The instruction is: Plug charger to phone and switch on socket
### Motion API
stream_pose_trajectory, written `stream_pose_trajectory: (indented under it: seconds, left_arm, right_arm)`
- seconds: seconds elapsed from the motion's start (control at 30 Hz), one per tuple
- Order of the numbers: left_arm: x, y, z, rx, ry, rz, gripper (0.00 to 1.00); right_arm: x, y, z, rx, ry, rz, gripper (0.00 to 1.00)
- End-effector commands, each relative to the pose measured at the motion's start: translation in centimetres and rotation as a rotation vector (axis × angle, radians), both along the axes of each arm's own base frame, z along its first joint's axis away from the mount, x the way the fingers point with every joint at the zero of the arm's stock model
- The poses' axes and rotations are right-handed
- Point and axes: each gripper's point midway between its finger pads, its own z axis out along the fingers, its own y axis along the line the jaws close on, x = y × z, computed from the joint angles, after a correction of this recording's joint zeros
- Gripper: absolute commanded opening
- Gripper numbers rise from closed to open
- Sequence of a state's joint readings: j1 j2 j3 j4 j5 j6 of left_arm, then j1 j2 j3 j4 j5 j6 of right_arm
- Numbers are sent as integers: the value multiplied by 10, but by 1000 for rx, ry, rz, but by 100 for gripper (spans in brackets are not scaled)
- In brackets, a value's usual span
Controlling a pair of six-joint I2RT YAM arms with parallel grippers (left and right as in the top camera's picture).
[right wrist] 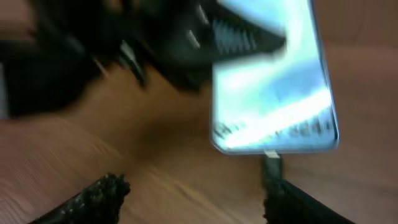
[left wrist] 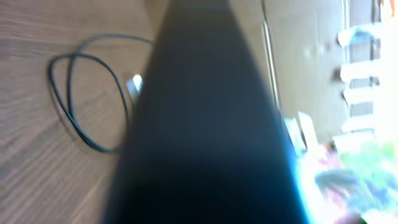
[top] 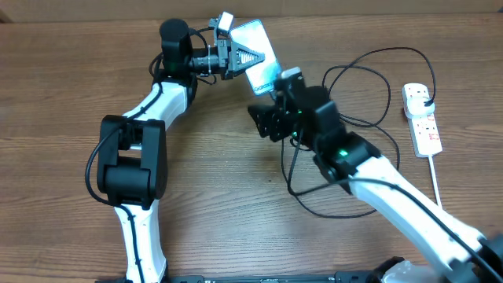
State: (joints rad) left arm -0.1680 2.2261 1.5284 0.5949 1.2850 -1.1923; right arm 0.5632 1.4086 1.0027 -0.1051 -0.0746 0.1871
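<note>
The left gripper [top: 240,56] is clamped on the phone [top: 255,35] and holds it over the wooden table [top: 63,79] near the far edge, lit blue-teal screen facing up, one black finger lying across the glass. In the left wrist view the phone's dark body fills the middle of the frame, too blurred to show more than a teal edge. The right gripper [right wrist: 193,196] sits just below the phone's bottom edge with its jaws standing apart, one fingertip low on the left and the other low on the right of the right wrist view. The charger [right wrist: 272,165] has its small connector tip against the middle of that bottom edge, just above the right-hand fingertip rather than midway between the jaws; the blur hides whether that finger touches it and whether the tip is fully seated. From there the thin black cable runs back under the right arm and loops over the table towards the socket [top: 424,126], which lies well apart at the right side, with a plug in its far end.
</note>
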Motion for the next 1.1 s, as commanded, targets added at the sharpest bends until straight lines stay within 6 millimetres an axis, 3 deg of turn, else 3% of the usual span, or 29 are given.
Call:
stream_pose_trajectory:
  seconds: [0.0,0.1,0.2,0.3,0.37,0.47,0.63,0.9,1.07]
  left_arm:
    - [25,-18,1,2,63,183,4]
    - [37,-34,0,-2,109,294,4]
    - [36,-57,-2,6,107,344,4]
    - [18,-87,-4,29,57,287,4]
    - [-4,-107,-16,81,11,195,4]
    - [-34,-118,-42,166,14,53,4]
    - [-48,-87,-76,259,62,-39,4]
    - [-72,-34,-96,269,80,-162,4]
    - [-82,-5,-150,558,187,-86,4]
  right_arm:
    - [-7,-15,70,81,-137,-24,84]
    - [-10,-32,84,91,-158,-54,90]
    - [-11,-52,95,95,-171,-95,93]
    - [-8,-68,98,92,-174,-136,96]
    - [-5,-75,98,90,-175,-153,96]
    - [-3,-79,98,89,-174,-165,97]
    - [-3,-79,98,100,-167,-169,98]
    - [0,-78,102,125,-179,-175,100]
    - [2,-77,110,140,-207,-173,100]
